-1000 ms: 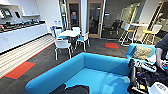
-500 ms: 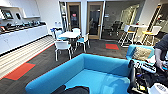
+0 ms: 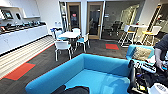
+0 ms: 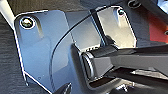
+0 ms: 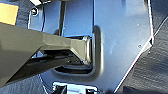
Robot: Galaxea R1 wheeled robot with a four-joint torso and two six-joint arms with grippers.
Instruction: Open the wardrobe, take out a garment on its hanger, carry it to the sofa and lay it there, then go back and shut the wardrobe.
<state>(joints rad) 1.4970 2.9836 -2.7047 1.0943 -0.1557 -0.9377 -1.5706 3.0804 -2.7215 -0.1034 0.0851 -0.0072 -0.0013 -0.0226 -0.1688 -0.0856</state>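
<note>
At the far left of the head view, a long white worktop (image 3: 17, 37) is running along the wall. A white table (image 3: 70, 34) with chairs is standing mid-frame. The sofa (image 3: 100, 75) is spreading across the lower centre, and a dark limp cloth, likely the garment (image 3: 76, 90), is lying at its bottom edge. A person (image 3: 161, 53) is sitting at right. Both claws are open. Judging by this, laying well means spreading the cloth flat on the seat, clear of the rim.

Black garment (image 3: 75, 90) lies on the blue sofa (image 3: 100, 67), a person (image 3: 161, 51) beside it.
</note>
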